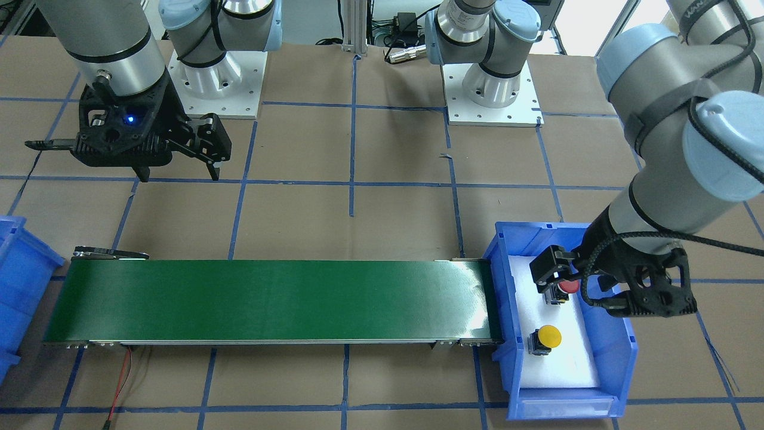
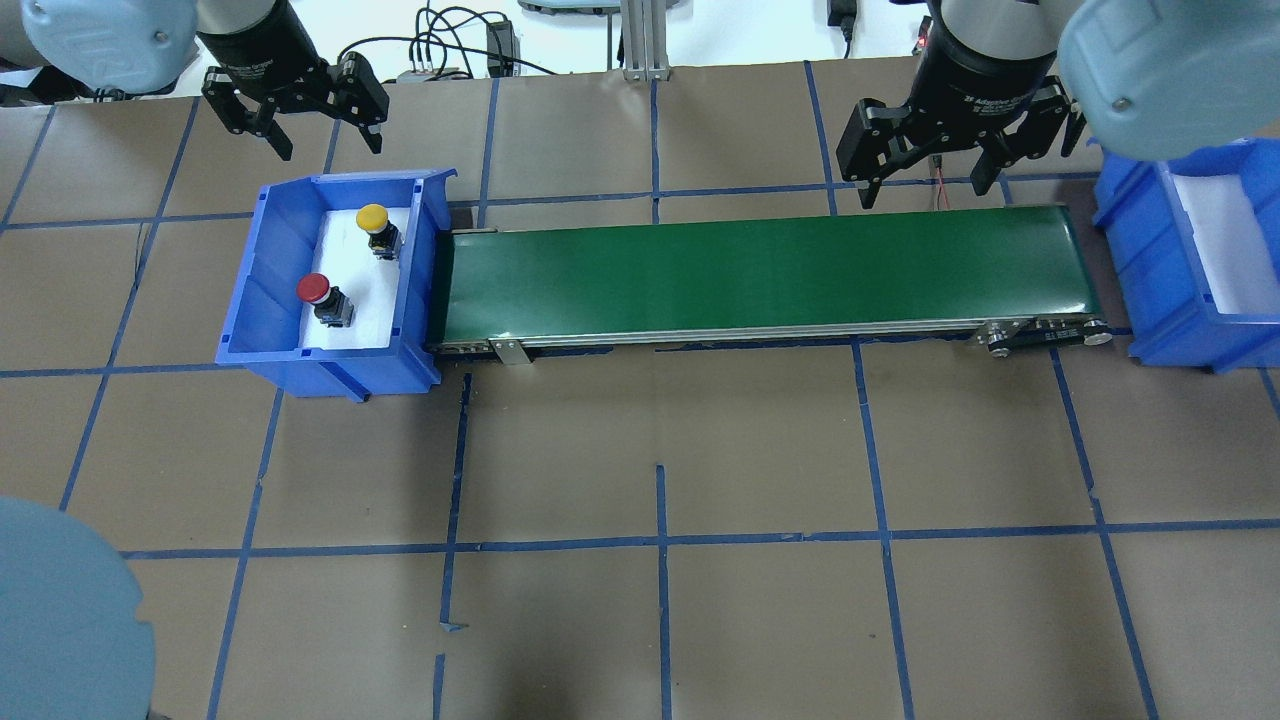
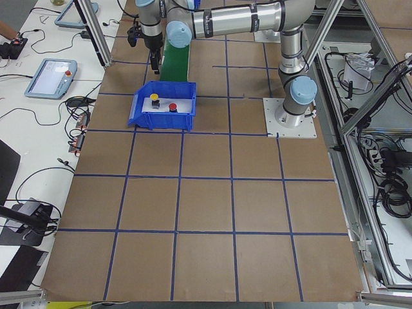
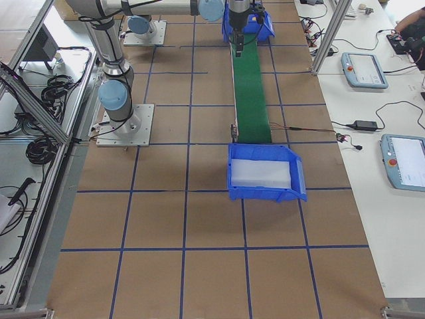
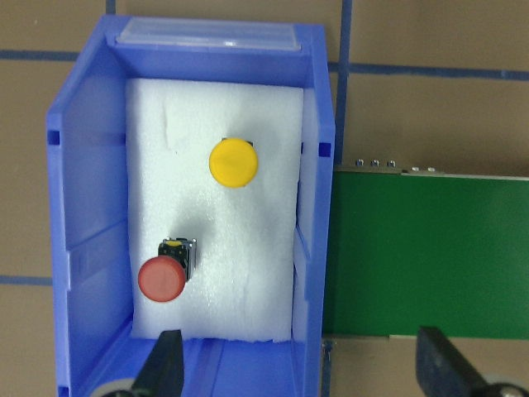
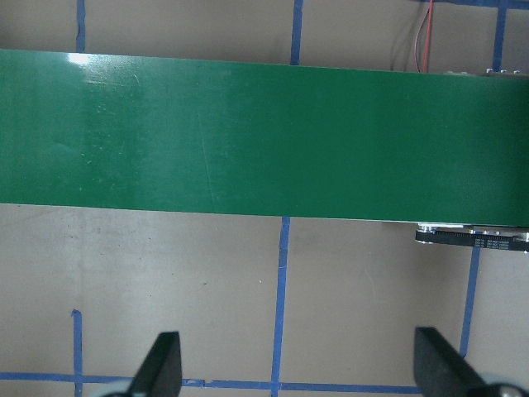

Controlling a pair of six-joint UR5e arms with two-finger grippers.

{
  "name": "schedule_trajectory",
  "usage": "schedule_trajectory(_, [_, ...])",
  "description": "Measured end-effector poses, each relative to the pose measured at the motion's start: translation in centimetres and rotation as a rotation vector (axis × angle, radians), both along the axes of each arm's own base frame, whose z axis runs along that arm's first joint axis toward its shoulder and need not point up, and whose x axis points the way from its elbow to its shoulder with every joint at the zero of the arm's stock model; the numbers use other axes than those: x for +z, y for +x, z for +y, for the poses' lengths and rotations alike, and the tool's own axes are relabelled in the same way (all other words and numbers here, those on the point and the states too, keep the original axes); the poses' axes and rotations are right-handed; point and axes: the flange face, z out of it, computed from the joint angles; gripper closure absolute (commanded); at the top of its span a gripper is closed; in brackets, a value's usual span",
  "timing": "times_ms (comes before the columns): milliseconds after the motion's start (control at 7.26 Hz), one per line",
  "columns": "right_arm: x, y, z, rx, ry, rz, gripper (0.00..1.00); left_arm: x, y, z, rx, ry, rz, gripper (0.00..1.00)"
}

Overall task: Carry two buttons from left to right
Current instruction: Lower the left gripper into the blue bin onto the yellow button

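Note:
The red button (image 2: 314,288) and the yellow button (image 2: 372,217) stand apart on white foam in the left blue bin (image 2: 250,270). In the left wrist view the red button (image 5: 162,278) stands upright and the yellow button (image 5: 233,162) shows its cap from above. My left gripper (image 2: 328,143) is open and empty, high over the bin's far side; its fingertips (image 5: 169,364) frame the bin's end. My right gripper (image 2: 926,188) is open and empty above the far edge of the green conveyor belt (image 2: 760,270), near its right end.
A second blue bin (image 2: 1160,270) lined with white foam stands at the belt's right end and holds nothing. Red and black wires (image 1: 122,382) trail from the belt's right end. The table is brown paper with blue tape lines.

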Motion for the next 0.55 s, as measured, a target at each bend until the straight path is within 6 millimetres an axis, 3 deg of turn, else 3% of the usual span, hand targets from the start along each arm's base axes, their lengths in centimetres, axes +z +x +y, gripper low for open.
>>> schedule_trajectory(275, [0.0,0.1,0.0,0.002,0.0,0.0,0.0,-3.8,2.3,-1.9,-0.003,0.005,0.004,0.0])
schedule_trajectory(551, [0.0,0.1,0.1,0.002,0.0,0.0,0.0,-7.5,3.7,-2.3,0.0,0.01,0.018,0.0])
